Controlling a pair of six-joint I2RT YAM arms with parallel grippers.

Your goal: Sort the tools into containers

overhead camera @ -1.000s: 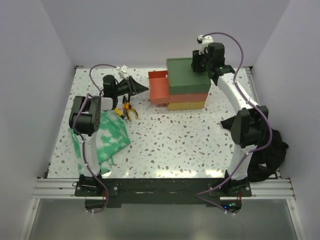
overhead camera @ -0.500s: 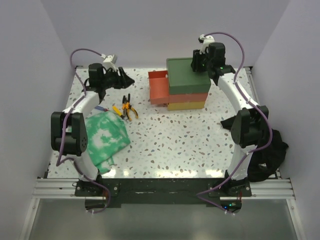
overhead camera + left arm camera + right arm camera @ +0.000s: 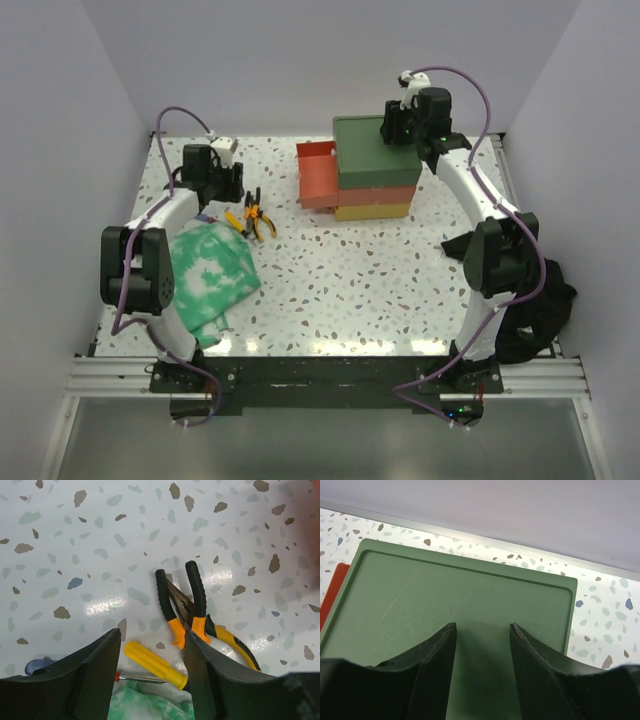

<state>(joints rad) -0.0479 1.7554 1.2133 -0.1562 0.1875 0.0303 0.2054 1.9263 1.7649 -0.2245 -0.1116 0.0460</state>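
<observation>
Having drawn nearer the pliers (image 3: 175, 626) since earlier, the left gripper (image 3: 151, 645) is hovering open; their handles are apparently pointing toward the far wall; the right gripper (image 3: 482, 630) is idling open.

Speckled terrazzo tabletop (image 3: 350, 290); plain pale walls (image 3: 300, 60) on three sides; aluminium rail (image 3: 105, 378) at near edge.

Left arm (image 3: 165, 208): white links, black joint housings.
Right arm (image 3: 460, 185): same white links, same black joints.
Cables (image 3: 181, 110): purple, one looping along each arm.
Jaws: matte black, broad, tapering inward.
Wrist tops: small white fittings.
</observation>
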